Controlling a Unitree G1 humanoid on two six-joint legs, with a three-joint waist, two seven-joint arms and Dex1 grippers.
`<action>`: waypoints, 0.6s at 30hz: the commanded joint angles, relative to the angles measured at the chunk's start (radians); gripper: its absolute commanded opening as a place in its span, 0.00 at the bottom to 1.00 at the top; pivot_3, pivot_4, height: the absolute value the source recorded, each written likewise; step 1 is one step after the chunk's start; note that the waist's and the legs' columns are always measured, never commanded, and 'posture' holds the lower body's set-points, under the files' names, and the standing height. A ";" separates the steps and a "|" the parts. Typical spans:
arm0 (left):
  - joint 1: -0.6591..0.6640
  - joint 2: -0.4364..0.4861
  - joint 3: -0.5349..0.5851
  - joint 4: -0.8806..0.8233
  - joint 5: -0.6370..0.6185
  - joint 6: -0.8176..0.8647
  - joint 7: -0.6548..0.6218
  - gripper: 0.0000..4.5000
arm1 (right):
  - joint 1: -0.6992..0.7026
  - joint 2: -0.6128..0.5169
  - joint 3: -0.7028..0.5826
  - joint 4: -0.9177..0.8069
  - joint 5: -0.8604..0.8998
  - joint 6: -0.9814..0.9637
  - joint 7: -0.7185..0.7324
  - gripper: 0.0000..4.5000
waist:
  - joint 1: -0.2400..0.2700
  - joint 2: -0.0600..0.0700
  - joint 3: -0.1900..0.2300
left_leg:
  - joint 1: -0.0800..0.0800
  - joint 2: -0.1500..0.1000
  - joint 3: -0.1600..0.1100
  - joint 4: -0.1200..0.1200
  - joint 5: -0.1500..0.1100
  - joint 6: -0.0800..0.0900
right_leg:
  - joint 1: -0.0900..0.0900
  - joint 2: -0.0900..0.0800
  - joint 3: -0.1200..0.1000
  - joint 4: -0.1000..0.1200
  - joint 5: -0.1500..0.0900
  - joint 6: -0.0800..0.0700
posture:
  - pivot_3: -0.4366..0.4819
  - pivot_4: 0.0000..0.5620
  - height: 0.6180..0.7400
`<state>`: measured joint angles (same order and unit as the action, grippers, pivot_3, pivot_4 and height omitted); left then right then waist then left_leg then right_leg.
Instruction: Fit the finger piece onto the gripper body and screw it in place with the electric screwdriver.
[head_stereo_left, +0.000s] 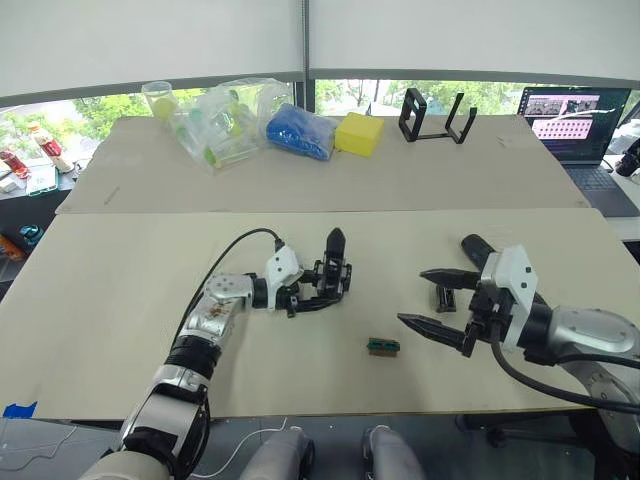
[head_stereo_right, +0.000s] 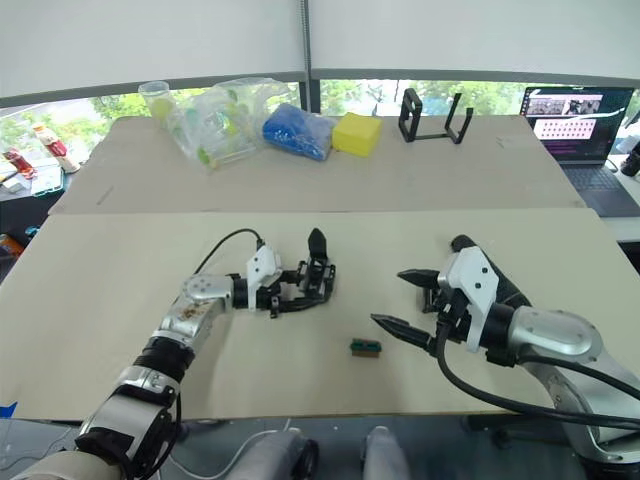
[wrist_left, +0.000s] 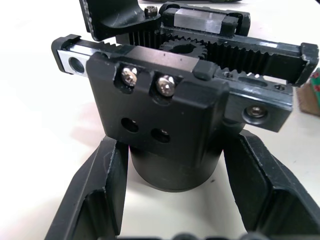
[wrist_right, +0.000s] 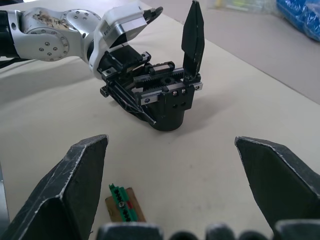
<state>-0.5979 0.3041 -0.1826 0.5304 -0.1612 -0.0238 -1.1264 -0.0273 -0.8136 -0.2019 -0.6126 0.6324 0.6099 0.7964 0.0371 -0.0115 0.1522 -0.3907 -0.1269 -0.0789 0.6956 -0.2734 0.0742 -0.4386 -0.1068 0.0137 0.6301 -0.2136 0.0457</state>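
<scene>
The gripper body (head_stereo_left: 325, 278) is seen standing on the near table (head_stereo_left: 120, 300), a little left of its centre, with its single pointed finger rising upright from the far end, so that its long axis is vertical and its tip is directed upward. It is held about its round base by the left gripper (head_stereo_left: 305, 292), whose two black fingers (wrist_left: 95, 200) are pressed against either side of that base (the toothed rack and two screw heads are shown plainly in the left wrist view).

The right gripper (head_stereo_left: 432, 300) is held above the table to the right of centre, its fingers spread wide with nothing between them; it is aimed toward the gripper body, from which it is well apart. Just behind it, the finger piece (head_stereo_left: 445, 298) is seen lying on the table, between the two spread fingers as viewed from the head; which way its point is turned cannot be told. The electric screwdriver (head_stereo_left: 478, 248) is partly hidden behind the right wrist, only its rounded black end being visible, lying on the table.

A small green block (head_stereo_left: 383, 346) rests on the table between the two grippers, nearer the front edge. On the far table a black frame stand (head_stereo_left: 436, 118), a yellow block (head_stereo_left: 359, 133) and a blue bag (head_stereo_left: 298, 131) are set.
</scene>
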 joint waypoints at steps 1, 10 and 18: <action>0.005 -0.043 0.004 -0.150 -0.018 0.065 0.075 0.50 | 0.002 -0.001 -0.033 -0.042 0.015 -0.009 -0.010 1.00 | 0.001 0.000 0.000 | 0.000 0.000 0.000 0.000 0.000 0.000 | 0.000 0.000 0.000 0.000 0.000 0.000 | 0.48 0.27 1.00; 0.013 -0.142 -0.045 -0.248 0.055 0.197 0.268 0.50 | 0.014 -0.007 -0.037 -0.050 0.008 -0.009 -0.024 1.00 | 0.001 0.000 0.000 | 0.000 0.000 0.000 0.000 0.000 0.000 | 0.000 0.001 0.000 0.000 0.000 0.000 | 0.48 0.27 1.00; 0.032 -0.144 -0.068 -0.233 0.070 0.217 0.290 0.68 | 0.024 -0.006 -0.043 -0.052 0.004 -0.012 -0.032 1.00 | 0.001 0.000 0.000 | 0.000 0.000 0.000 0.000 0.000 0.000 | 0.000 0.001 0.000 0.000 0.000 0.000 | 0.48 0.27 1.00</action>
<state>-0.5594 0.1683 -0.2534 0.3312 -0.0797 0.2012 -0.8368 -0.0006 -0.8140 -0.2109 -0.6245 0.6322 0.6103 0.7687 0.0384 -0.0116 0.1523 -0.3907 -0.1268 -0.0786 0.6958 -0.2733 0.0740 -0.4386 -0.1062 0.0140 0.6305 -0.2135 0.0459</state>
